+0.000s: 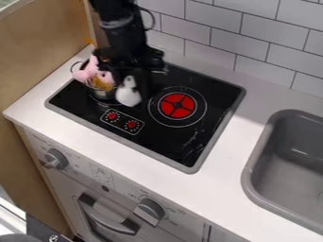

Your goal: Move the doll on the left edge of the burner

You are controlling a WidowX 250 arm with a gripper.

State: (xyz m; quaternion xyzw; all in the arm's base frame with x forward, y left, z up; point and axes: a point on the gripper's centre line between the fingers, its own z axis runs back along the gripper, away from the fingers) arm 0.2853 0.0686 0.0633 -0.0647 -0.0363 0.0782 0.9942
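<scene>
Camera view has the gripper (139, 78) hanging down, close against the white doll (129, 93); whether it is open or closed I cannot tell. The doll is between the pot (101, 94) with a pink toy (90, 72) and the red burner (177, 105). A wooden panel (41, 59) borders the counter (135, 166), tiles (262, 45) rise behind, a sink (250, 176) sits right.

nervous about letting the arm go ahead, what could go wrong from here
The white figure sits tight beside the pot, so moving it might nudge the pot. The pink toy pokes above the pot's rim near the gripper and could get knocked out. The red-centred burner is just to the right, so a slight overshoot may miss its left edge.
</scene>
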